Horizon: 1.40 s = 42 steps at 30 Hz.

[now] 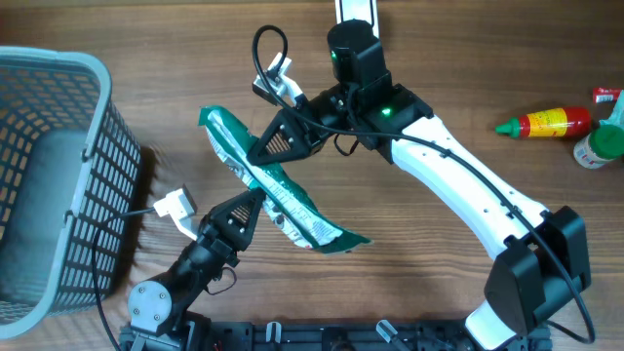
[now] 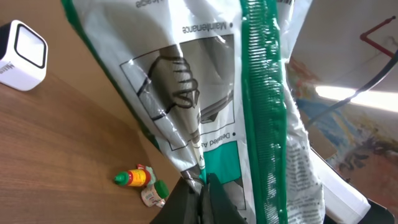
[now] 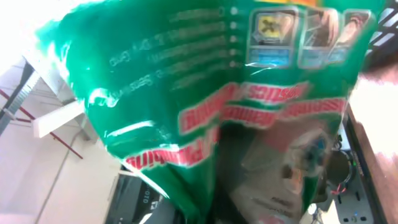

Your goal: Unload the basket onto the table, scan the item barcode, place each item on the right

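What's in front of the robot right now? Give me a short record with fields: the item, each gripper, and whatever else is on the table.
item: green and white printed pouch, between the two arms
left gripper: shut on the pouch
right gripper: at the pouch's upper part; open or shut cannot be told
basket: grey plastic mesh, far left
sauce bottle: red with a green cap, lying on its side, far right
second bottle: green cap, beside the sauce bottle
white box: small, on the wooden table
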{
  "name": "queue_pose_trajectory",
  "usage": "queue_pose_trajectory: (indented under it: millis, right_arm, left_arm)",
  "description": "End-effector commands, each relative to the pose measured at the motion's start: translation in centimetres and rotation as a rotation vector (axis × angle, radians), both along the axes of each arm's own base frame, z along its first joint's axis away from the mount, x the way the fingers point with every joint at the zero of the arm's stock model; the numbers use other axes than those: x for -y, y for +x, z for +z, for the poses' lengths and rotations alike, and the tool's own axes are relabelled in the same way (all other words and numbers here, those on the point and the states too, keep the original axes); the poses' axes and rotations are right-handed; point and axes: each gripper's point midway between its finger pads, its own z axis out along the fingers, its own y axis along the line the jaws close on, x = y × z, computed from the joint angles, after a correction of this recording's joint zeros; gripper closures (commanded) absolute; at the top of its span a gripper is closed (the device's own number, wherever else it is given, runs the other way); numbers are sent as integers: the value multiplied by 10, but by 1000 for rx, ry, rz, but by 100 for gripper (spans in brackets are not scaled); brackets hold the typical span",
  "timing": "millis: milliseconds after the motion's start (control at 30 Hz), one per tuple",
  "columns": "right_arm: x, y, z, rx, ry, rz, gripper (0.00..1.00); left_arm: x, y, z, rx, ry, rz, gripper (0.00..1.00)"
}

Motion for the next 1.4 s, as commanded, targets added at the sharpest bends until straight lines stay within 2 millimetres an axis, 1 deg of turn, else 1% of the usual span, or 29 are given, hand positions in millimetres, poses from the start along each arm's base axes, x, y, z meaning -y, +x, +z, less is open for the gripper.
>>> queue_pose_trajectory:
  millis: [0,33,67,100,133,167,200,267,300,333,367,400,433,500,533,567,633,667,733,767,800,867,900,967,1100,1200,1267,1300,1367]
  right_arm:
    - [16,4,14,119,100,14,71]
    - [18,8,14,163,128,4,68]
    - [20,11,14,214,159,-6,58]
    - [23,15,13,263,189,-16,37]
    - [24,19,13,316,216,-33,24]
    - [25,27,9,348,216,-69,7]
    - [25,37,6,365,199,-115,1]
    - [29,63,-6,410,138,-239,0]
    - [31,77,-16,426,83,-310,0]
    - [41,105,-45,448,-72,-451,0]
    - [53,122,-67,466,-197,-533,0]
    - [66,133,-86,483,-305,-585,0]
    - [82,136,-101,498,-382,-599,0]
    - [104,134,-105,485,-403,-588,0]
    - [115,135,-103,484,-405,-599,0]
    - [133,137,-97,482,-418,-631,0]
    - [155,132,-80,454,-385,-658,0]
    - [160,123,-68,441,-327,-640,0]
    - [163,98,-46,432,-168,-562,0]
    - [164,88,-40,428,-113,-535,0]
    - [164,73,-36,438,-57,-498,0]
    - [165,55,-41,475,-50,-456,0]
    - [163,42,-41,486,-37,-425,0]
    - [162,29,-38,512,1,-396,0]
    - [153,16,-40,510,-1,-349,0]
    - [134,1,-41,525,19,-270,0]
    - [115,-13,-42,555,45,-197,0]
    - [109,-15,-44,550,39,-181,0]
    - [98,-15,-57,526,-56,-153,0]
  left_arm:
    - [13,-12,-5,11,34,-98,96]
    - [14,-13,-5,12,35,-100,96]
    - [14,-13,-5,12,34,-100,96]
    - [14,-13,-4,15,34,-100,96]
    - [14,-13,-4,16,34,-100,96]
    - [14,-14,-3,20,34,-103,96]
    - [15,-15,-3,24,35,-108,96]
    - [15,-17,1,43,34,-117,96]
    - [15,-17,2,48,33,-116,96]
    - [15,-17,2,52,36,-114,96]
    - [15,-17,2,63,47,-110,96]
    - [15,-17,1,65,50,-109,96]
    - [15,-17,2,65,50,-109,96]
    - [15,-17,1,76,61,-105,96]
    - [15,-17,1,86,71,-100,96]
    - [15,-17,1,88,76,-98,96]
    - [15,-17,0,97,86,-94,96]
    - [15,-17,1,98,86,-93,96]
    - [14,-15,1,96,84,-82,96]
    - [13,-15,1,98,84,-77,96]
    - [13,-14,1,109,94,-69,96]
    - [13,-14,1,111,96,-68,96]
    - [13,-14,1,110,95,-66,96]
    - [13,-14,1,107,96,-65,96]
    - [12,-13,0,102,96,-62,96]
    - [12,-11,-4,85,100,-60,96]
    - [13,-9,-12,49,109,-62,96]
    - [13,-9,-14,39,111,-63,96]
    - [13,-8,-14,37,111,-59,96]
